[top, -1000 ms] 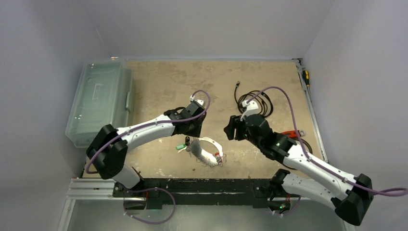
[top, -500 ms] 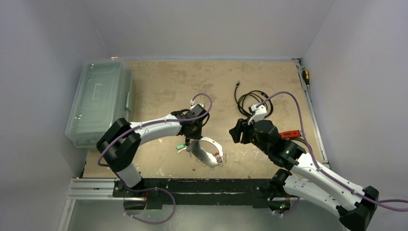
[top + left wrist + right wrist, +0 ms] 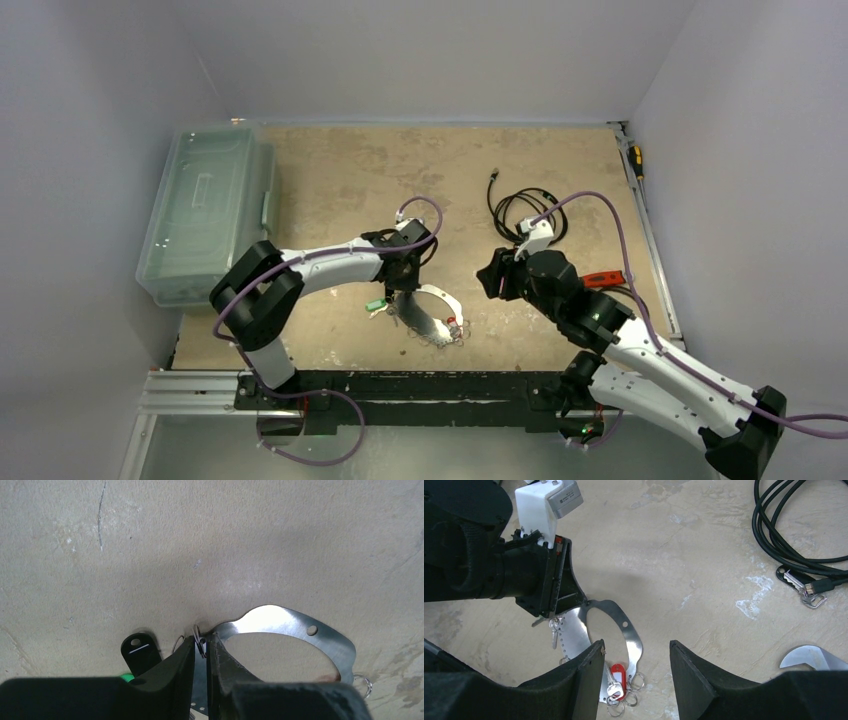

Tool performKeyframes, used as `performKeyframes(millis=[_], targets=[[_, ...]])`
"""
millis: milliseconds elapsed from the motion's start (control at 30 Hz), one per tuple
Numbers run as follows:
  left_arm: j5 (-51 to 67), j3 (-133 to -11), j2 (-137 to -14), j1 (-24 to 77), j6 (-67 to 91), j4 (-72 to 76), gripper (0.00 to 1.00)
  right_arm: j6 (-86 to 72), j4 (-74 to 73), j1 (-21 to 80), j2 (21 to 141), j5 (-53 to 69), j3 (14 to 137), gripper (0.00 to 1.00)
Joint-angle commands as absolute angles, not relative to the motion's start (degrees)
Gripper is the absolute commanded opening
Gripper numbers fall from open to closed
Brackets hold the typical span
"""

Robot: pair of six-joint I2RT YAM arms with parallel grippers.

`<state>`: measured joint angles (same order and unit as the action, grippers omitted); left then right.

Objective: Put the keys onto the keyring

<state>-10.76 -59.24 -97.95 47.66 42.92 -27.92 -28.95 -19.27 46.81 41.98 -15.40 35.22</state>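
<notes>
The keyring (image 3: 445, 298), a pale silver oval loop, lies flat near the table's front centre. My left gripper (image 3: 403, 290) is at its left end. In the left wrist view the left gripper (image 3: 201, 642) is shut on a small wire split ring (image 3: 199, 636) right by the keyring's (image 3: 295, 624) tip. A black key tag (image 3: 140, 650) and a green one (image 3: 129, 678) lie just to its left. My right gripper (image 3: 487, 275) is open and empty, above and right of the loop. The right wrist view (image 3: 636, 644) shows a red-tagged key (image 3: 616, 675) with split rings and a silver key (image 3: 555, 636) at the keyring (image 3: 631, 632).
A coiled black cable (image 3: 525, 210) lies at the back right, also in the right wrist view (image 3: 784, 540). A silver wrench (image 3: 811, 656) with a red handle lies partly under my right arm. A clear plastic bin (image 3: 205, 210) stands at the left edge.
The left arm folded in and its gripper settled lower at the keyring's left end. The right gripper drew back slightly to the right. The keyring has not moved.
</notes>
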Motion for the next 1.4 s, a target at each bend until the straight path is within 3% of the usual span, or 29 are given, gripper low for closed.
performKeyframes(millis=[0, 200, 367, 500, 833, 1100, 1367], targets=[[-13.0, -60.6, -99.6, 47.6, 43.5, -27.5, 0.13, -28.6, -17.2, 46.6, 41.1, -14.8, 34.8, 0.53], [-13.7, -61.0, -100.1, 47.7, 42.8, -27.4, 0.13, -28.5, -17.0, 46.6, 41.0, -14.5, 34.5, 0.52], [-14.3, -60.9, -100.0, 47.6, 42.6, -27.2, 0.0, -28.5, -17.0, 46.6, 41.2, -14.5, 34.5, 0.51], [-14.1, -59.8, -98.5, 47.7, 42.5, -26.1, 0.0, -28.2, -17.0, 46.6, 41.1, -14.9, 34.4, 0.49], [-10.5, -49.0, -72.6, 47.7, 26.0, -6.5, 0.0, -25.9, -15.2, 46.6, 34.6, -11.9, 34.1, 0.51], [4.3, -43.0, -57.6, 47.6, 15.6, 9.7, 0.0, -21.7, -5.9, 46.6, 23.9, -5.6, 34.5, 0.54], [17.3, -39.5, -46.4, 47.7, 7.5, 22.1, 0.0, -17.8, 3.7, 46.6, 24.1, 4.3, 37.3, 0.56]])
